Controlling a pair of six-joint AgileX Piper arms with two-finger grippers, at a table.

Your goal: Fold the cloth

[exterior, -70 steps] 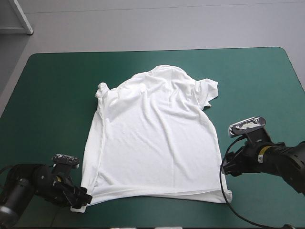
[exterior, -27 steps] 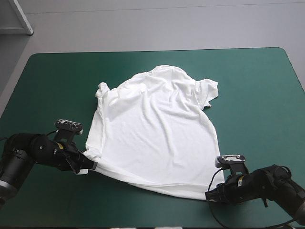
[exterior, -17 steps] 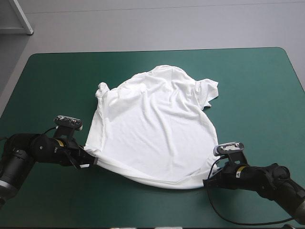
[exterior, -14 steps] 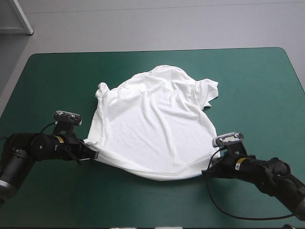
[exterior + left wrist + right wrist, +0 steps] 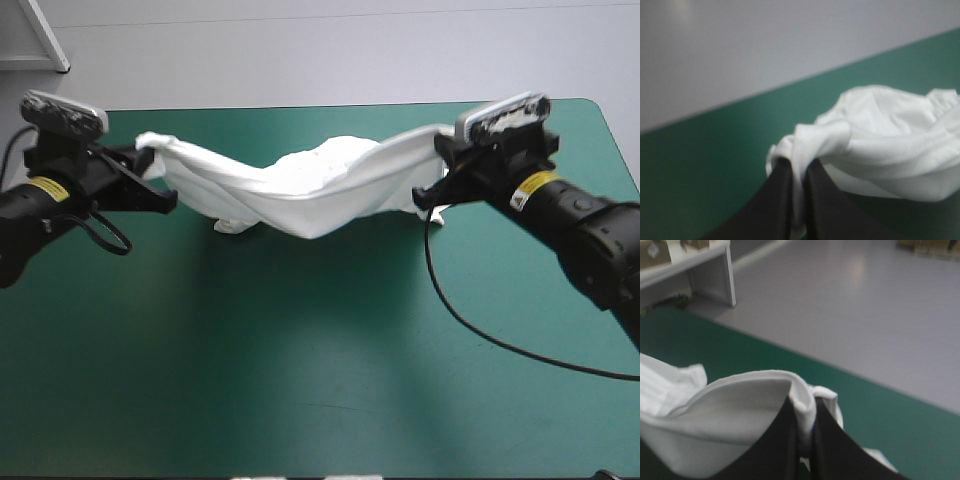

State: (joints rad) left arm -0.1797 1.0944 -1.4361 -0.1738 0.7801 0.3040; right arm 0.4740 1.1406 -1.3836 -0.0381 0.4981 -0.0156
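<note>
Over the far half of the teal-green table cover (image 5: 320,350), the white short-sleeved fabric T-shirt (image 5: 300,190) is sagging between 2 held-up corners. The left black fin-fingered gripper (image 5: 152,158) and the right black fin-fingered gripper (image 5: 437,188) are each clamping one corner. Looks like the first fold is underway, with laying down and further folds remaining.

Black arms (image 5: 590,215) bear yellow labels (image 5: 535,183); left claw (image 5: 799,170) and right claw (image 5: 805,405) have black curved fingers (image 5: 785,440).

1 T-shirt (image 5: 300,190), 2 hands (left hand (image 5: 798,172), right hand (image 5: 805,410)), 1 table (image 5: 300,340) w/ teal-green cover
</note>
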